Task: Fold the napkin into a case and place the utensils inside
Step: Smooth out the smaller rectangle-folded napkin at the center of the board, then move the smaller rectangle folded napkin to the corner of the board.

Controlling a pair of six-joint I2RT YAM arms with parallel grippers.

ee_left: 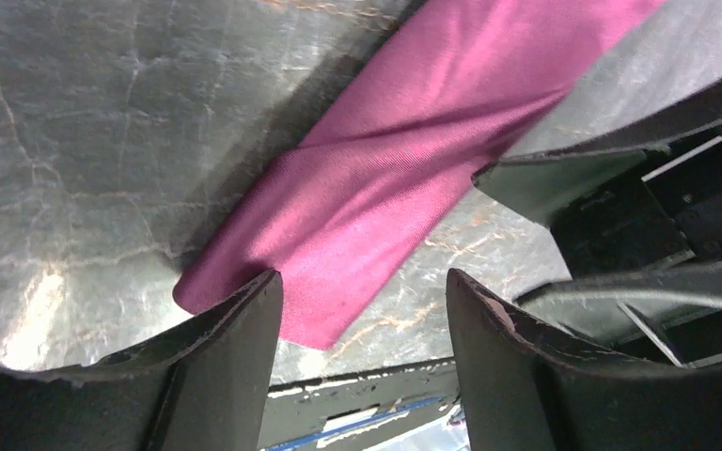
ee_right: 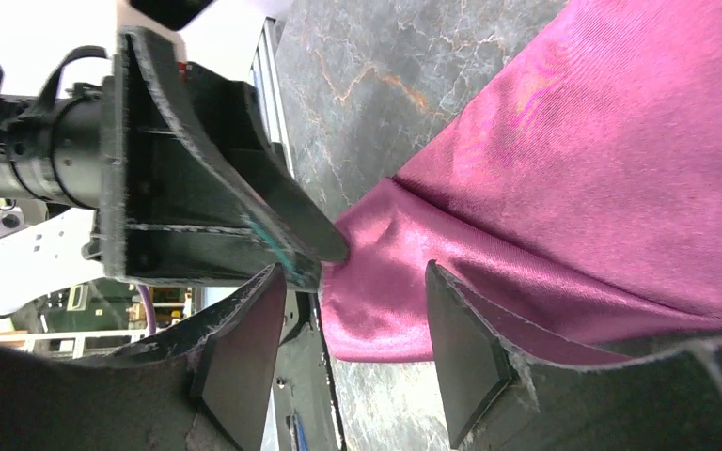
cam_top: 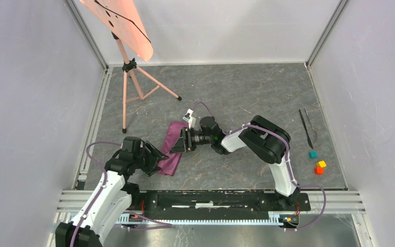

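Observation:
The napkin [cam_top: 172, 150] is a plum-maroon cloth folded into a narrow strip that lies left of the table's middle. My left gripper [cam_top: 158, 157] is open at the strip's near left edge. In the left wrist view the gripper [ee_left: 362, 293] has wide jaws, and the napkin [ee_left: 385, 169] reaches the left finger [ee_left: 244, 329]. My right gripper [cam_top: 183, 140] is open at the strip's right side. In the right wrist view the gripper [ee_right: 348, 296] frames the napkin's end [ee_right: 573, 188]. The left gripper's fingertip [ee_right: 324, 246] touches the cloth there. Two utensils [cam_top: 307, 128] lie at the far right, apart from both grippers.
A pink tripod [cam_top: 133, 87] with an orange board stands at the back left. Teal [cam_top: 313, 154], yellow [cam_top: 321, 164] and orange [cam_top: 318, 170] cubes sit near the utensils at the right. Metal rails edge the table's left side and front.

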